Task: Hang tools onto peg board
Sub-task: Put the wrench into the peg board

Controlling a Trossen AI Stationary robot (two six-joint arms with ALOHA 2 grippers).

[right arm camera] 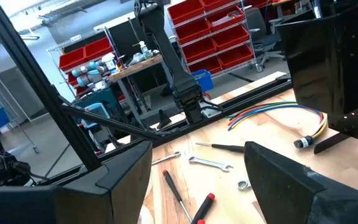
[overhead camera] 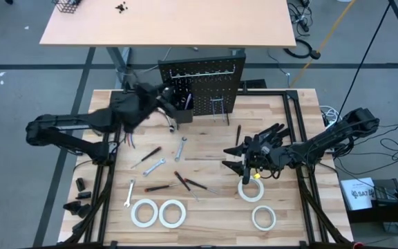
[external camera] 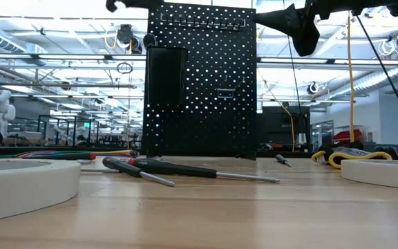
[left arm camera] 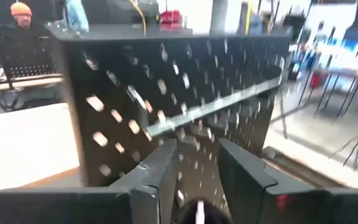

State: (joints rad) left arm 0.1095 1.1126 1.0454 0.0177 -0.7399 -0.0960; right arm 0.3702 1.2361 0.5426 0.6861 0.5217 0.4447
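The left gripper (overhead camera: 166, 104) is sitting up against the peg board (overhead camera: 202, 83), at about ten o'clock from the table's middle in the high view; its fingers (left arm camera: 166, 171) are standing apart in the left wrist view, with a silver bar-shaped tool (left arm camera: 216, 106) lying across the perforated face just beyond them; whether that bar is a hung wrench or a rail of the board, I cannot tell. The step in hand is looking like a release at the board; doing it well is probably meaning parting the fingers fully before backing straight away from the panel, so nothing is being dragged off its hook. The bar's long axis is running along the panel face, slanting across the wrist picture.

The right gripper (overhead camera: 244, 166) is hovering at about two to three o'clock from the table's middle, jaws spread wide and gripping nothing, well above the table. The remaining tools are lying flat on the table (overhead camera: 296, 124): a wrench (overhead camera: 180, 148) with its long axis running roughly twelve to six; a screwdriver (overhead camera: 146, 157) pointing about two o'clock to eight.
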